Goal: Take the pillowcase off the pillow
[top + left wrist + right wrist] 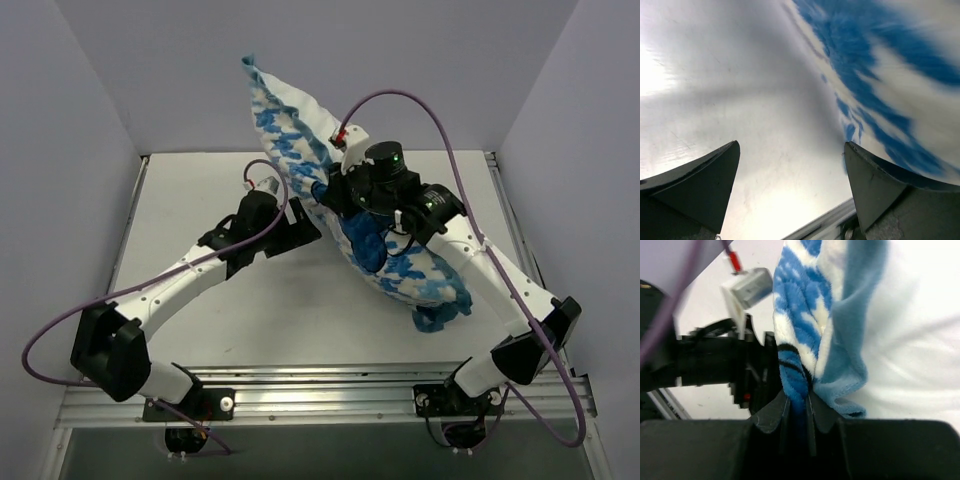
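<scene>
The left tool stands released, its fingers spread wide over the bare counter with nothing between them; the pillowcase lies just beside its right finger, though whether they touch I cannot tell; the right tool is clenched on the pillowcase's blue ruffled edge, the fabric rising straight out of the pinch; from that grip the plump pillowcase slants across the counter, lower corner down by the right arm, upper corner lifted toward the far wall.
</scene>
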Available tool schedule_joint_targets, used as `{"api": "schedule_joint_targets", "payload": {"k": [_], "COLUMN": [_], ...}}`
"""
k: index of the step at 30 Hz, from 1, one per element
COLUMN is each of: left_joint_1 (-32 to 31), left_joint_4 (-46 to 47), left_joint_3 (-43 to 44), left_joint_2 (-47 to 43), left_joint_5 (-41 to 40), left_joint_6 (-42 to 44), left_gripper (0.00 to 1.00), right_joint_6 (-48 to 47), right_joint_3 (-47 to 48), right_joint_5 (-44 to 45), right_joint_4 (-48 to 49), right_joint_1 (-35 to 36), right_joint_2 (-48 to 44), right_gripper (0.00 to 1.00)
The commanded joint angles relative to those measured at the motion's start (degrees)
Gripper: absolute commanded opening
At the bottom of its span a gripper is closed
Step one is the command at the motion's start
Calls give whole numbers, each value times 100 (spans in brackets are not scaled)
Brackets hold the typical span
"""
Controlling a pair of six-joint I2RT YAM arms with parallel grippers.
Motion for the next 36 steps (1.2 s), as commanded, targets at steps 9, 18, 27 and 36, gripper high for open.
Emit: {"api": "schedule_joint_targets", "payload": {"k": [9,18,27,36], "left_joint_1": [141,132,132,-8], "left_joint_4": [-1755,-3778,-2902,-1198], "left_joint_3": [-2003,-1186,-843,993], "left_joint_2": [-3974,-5403,-4228,-951], "left_joint_5": [-1529,-1582,-1485,-1317], "left_joint_6": [-582,-345,436,991], "left_gripper": [94,94,94,94], "right_joint_6": [557,610,1286,2042], "right_joint_3": [-1991,-410,-934,-2789], "right_joint_5": [259,1155,3185,3714], "right_joint_4": [1507,374,-584,-1234], "right_joint_1": [1264,2392,1578,99], "right_joint_2": [1021,953,-523,-2326], "right_gripper": [0,76,85,92]}}
